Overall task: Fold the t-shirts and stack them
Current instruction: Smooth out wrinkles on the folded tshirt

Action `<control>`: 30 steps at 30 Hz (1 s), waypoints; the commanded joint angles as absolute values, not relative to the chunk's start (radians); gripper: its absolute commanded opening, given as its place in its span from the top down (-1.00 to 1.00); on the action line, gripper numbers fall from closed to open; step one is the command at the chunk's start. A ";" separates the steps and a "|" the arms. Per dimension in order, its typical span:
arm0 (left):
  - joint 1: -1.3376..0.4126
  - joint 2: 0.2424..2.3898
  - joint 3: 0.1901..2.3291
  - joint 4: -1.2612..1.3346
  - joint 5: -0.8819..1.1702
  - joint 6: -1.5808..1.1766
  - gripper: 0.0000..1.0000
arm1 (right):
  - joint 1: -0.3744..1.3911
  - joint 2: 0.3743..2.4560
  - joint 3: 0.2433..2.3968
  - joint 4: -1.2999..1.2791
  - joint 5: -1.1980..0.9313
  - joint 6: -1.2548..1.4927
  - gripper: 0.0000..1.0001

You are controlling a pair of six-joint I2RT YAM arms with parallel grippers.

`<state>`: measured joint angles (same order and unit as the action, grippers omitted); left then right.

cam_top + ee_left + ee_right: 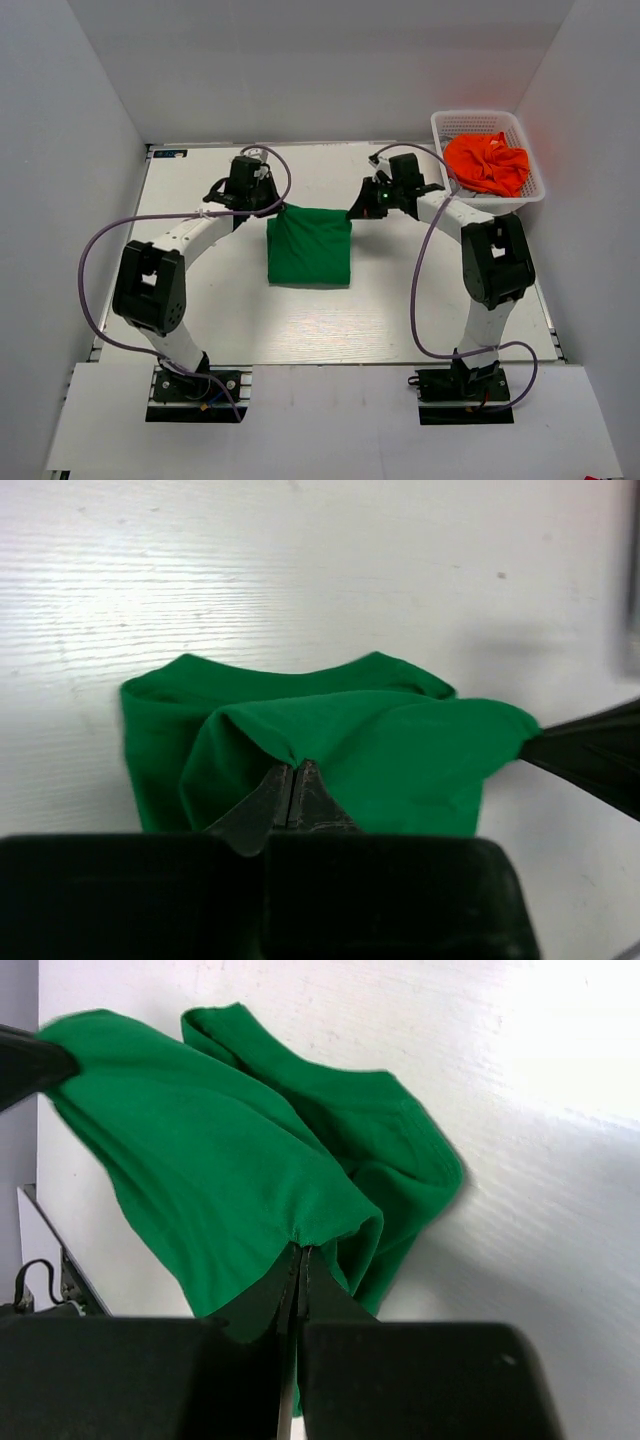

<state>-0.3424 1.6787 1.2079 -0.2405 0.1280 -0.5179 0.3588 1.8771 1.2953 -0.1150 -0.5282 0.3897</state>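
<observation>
Over white table [300, 335], left hand [293, 770] and right hand [299, 1252] each pinch green t-shirt [310, 250] corners.

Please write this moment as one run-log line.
left gripper: shut on green t-shirt, far left corner | right gripper: shut on same shirt, far right corner | orange t-shirt: crumpled in white basket | stack: not started

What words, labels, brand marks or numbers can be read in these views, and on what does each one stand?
No text can be read in any view.
Small dark tag at the far left corner of the table: too small to read.
Green t-shirt, orange t-shirt, white basket: no print or label shows.
</observation>
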 commanded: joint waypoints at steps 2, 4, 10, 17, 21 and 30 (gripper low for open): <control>-0.330 1.722 1.216 -0.271 -0.041 -0.560 1.00 | 0.368 1.972 1.399 -0.069 -0.565 0.394 1.00; -0.330 1.787 1.251 -0.288 -0.092 -0.574 1.00 | 0.370 2.038 1.443 -0.072 -0.543 0.396 1.00; -0.310 1.955 1.380 -0.340 -0.158 -0.574 1.00 | 0.368 2.141 1.569 -0.086 -0.468 0.406 1.00; -0.310 1.893 1.398 -0.387 -0.202 -0.598 -0.90 | 0.373 2.120 1.644 -0.149 -0.477 0.359 0.24; -0.310 1.739 1.304 -0.387 -0.212 -0.598 -1.00 | 0.373 2.017 1.571 -0.129 -0.485 0.360 -0.07; -0.333 1.523 0.950 -0.221 0.004 -0.568 -1.00 | 0.370 1.728 1.263 -0.045 -0.496 0.416 -0.81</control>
<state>-0.3233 1.5688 1.0401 -0.2970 -0.1173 -0.5880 0.3698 1.7866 1.3258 -0.0826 -0.4862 0.4019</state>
